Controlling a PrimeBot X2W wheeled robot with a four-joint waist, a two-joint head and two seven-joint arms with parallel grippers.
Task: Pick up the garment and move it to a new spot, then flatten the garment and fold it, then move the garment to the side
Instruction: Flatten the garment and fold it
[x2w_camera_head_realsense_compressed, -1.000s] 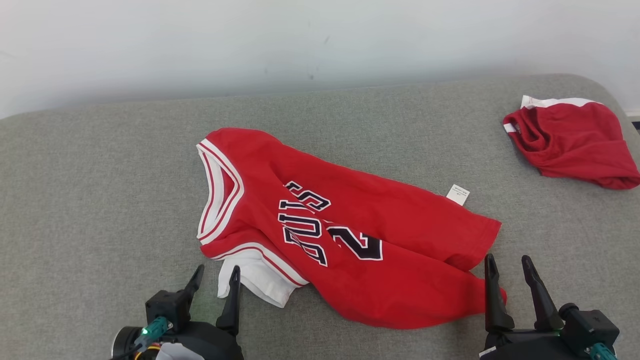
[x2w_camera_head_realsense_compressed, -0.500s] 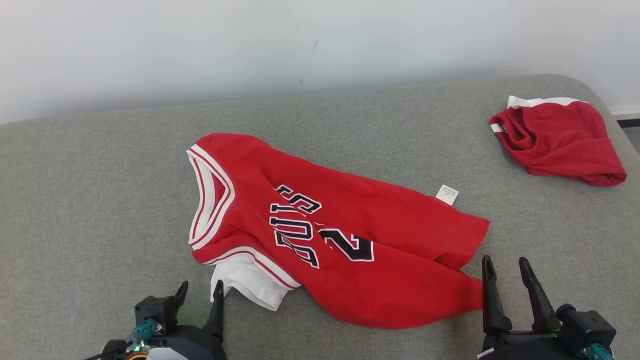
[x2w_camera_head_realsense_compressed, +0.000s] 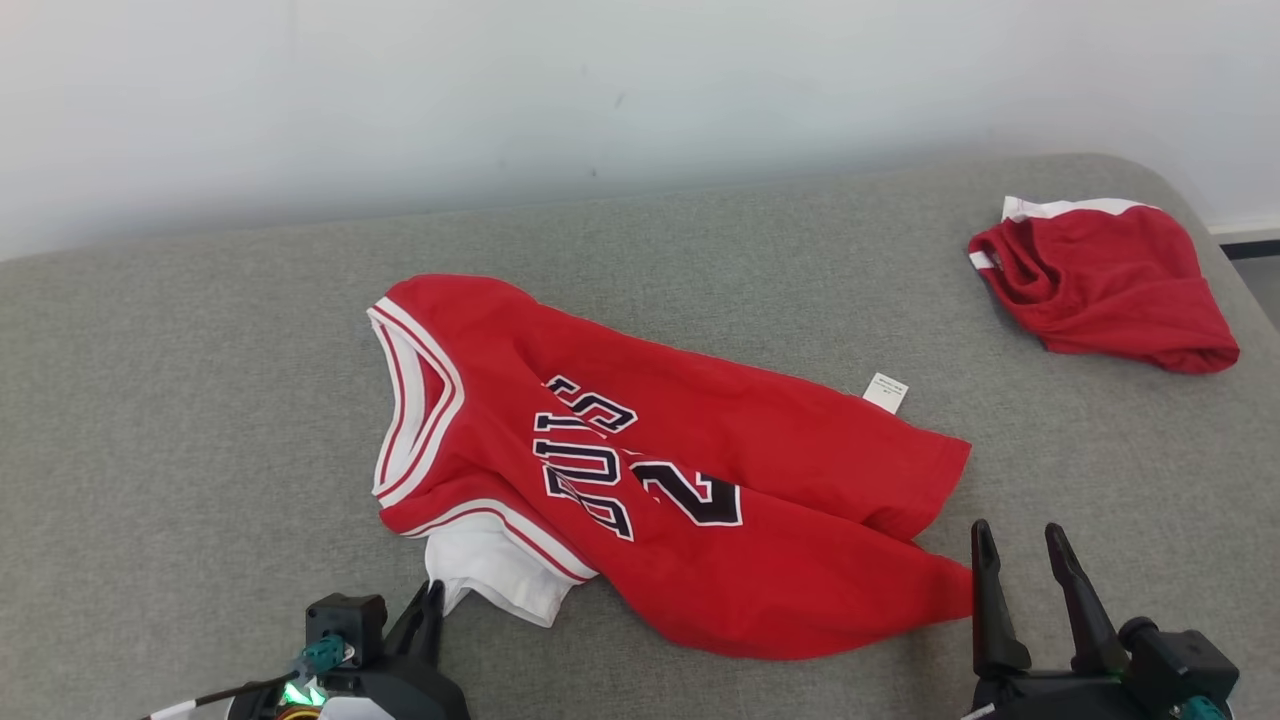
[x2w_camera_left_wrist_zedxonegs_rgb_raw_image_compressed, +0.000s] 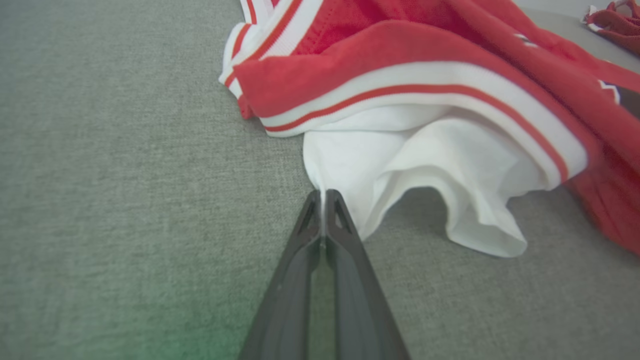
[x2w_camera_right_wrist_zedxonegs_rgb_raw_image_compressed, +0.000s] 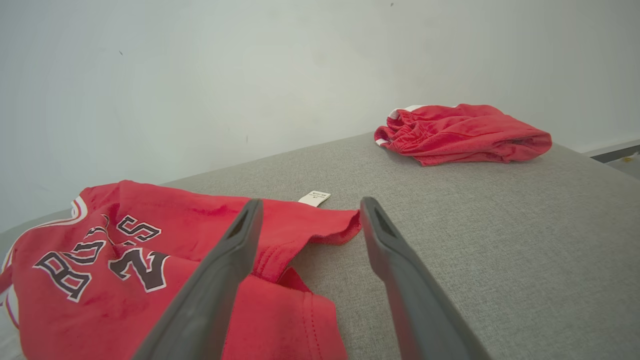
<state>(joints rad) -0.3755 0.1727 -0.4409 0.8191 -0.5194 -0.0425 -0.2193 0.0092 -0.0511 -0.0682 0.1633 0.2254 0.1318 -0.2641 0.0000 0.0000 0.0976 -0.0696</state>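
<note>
A red jersey (x2w_camera_head_realsense_compressed: 650, 480) lies crumpled across the middle of the head view on a grey upholstered surface (x2w_camera_head_realsense_compressed: 200, 400). Its striped white-and-red neckline is toward the centre left and its hem toward the lower right. Black lettering and a number edged in white run across the chest. A white sleeve (x2w_camera_head_realsense_compressed: 495, 575) pokes out from under the striped armhole at the lower centre left, and a small white label (x2w_camera_head_realsense_compressed: 886, 392) sticks out of the upper edge at centre right.

The left end effector (x2w_camera_head_realsense_compressed: 430, 600) sits at the lower left of the head view, its two dark fingers pressed together at the near corner of that sleeve. In the left wrist view, the left end effector (x2w_camera_left_wrist_zedxonegs_rgb_raw_image_compressed: 324, 197) has its tips meeting right at the edge of the white sleeve (x2w_camera_left_wrist_zedxonegs_rgb_raw_image_compressed: 400, 165), with a thin sliver of white cloth pinched between them.

The right end effector (x2w_camera_head_realsense_compressed: 1016, 528) stands at the lower right of the head view with its fingers spread apart and nothing between them, just beside the jersey's hem corner. In the right wrist view, the right end effector (x2w_camera_right_wrist_zedxonegs_rgb_raw_image_compressed: 311, 204) frames the hem and the label (x2w_camera_right_wrist_zedxonegs_rgb_raw_image_compressed: 315, 198).

A second red garment (x2w_camera_head_realsense_compressed: 1100, 290) with white trim lies bunched at the upper right, well apart from the jersey. A pale wall (x2w_camera_head_realsense_compressed: 600, 90) fills the top.
</note>
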